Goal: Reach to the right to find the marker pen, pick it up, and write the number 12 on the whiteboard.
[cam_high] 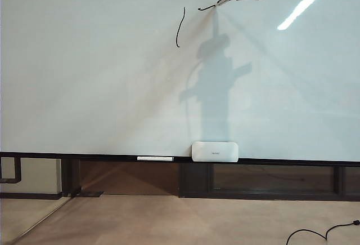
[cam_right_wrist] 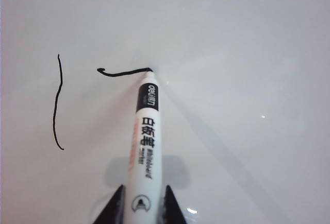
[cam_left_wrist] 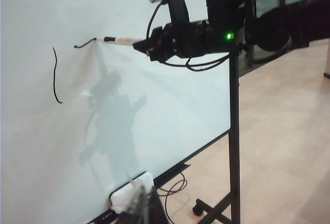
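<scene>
My right hand (cam_right_wrist: 140, 206) is closed around the marker pen (cam_right_wrist: 146, 131), its two dark fingers (cam_right_wrist: 114, 209) pinching the back of the barrel from either side. The pen's black tip is pressed to the whiteboard (cam_high: 84, 87), high up and right of centre, at the end of a short black stroke (cam_right_wrist: 124, 72) that I judge to be the start of the "2". Just to the left of that stroke, well apart from it, stands a finished, slightly curved "1" (cam_right_wrist: 58, 105). The pen looks light, rigid and smooth-sided, so I judge it could twist or slide back in a loose pinch; a hold well behind the printed label, as now, leaves the tip free, and light pressure should be enough on the glossy board. My left hand is shut and empty. The right wrist view alone shows the grip and the tip on the ink close up. The left wrist view alone shows my right arm (cam_left_wrist: 191, 38) from the side, reaching level toward the board, with the board's black stand (cam_left_wrist: 234, 131) and the floor behind. The exterior view shows the board, its dark lower ledge (cam_high: 84, 156), and resting there a white rounded box (cam_high: 215, 151) with a slim white stick (cam_high: 155, 158) beside it.
</scene>
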Available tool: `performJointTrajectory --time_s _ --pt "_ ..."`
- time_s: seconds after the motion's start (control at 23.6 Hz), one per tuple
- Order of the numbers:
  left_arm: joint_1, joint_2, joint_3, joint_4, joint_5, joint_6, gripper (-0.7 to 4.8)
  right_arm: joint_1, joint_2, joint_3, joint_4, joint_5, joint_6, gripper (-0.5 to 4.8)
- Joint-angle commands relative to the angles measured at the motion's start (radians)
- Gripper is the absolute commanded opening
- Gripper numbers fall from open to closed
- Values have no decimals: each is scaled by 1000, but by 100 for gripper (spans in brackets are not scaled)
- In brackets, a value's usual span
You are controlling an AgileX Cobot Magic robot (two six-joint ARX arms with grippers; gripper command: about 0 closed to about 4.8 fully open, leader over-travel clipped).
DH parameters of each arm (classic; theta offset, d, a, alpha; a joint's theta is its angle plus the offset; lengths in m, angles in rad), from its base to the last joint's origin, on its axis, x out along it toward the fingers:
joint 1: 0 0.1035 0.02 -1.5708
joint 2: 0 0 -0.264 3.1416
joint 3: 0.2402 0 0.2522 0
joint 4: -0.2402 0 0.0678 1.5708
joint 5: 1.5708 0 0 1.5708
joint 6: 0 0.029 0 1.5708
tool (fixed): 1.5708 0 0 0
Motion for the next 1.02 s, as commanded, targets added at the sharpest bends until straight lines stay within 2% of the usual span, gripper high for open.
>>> performJointTrajectory --time_s 0.04,0.59,1.02 --pt "-1 -2 4 13 -2 5 -5 -8 -3 2 -33 42 0 -2" --pt "-1 -2 4 29 -21 13 -5 -8 -3 -85 -19 22 3 -2" --pt "-1 -2 4 28 -33 20 -5 -8 -3 -85 0 19 6 -2"
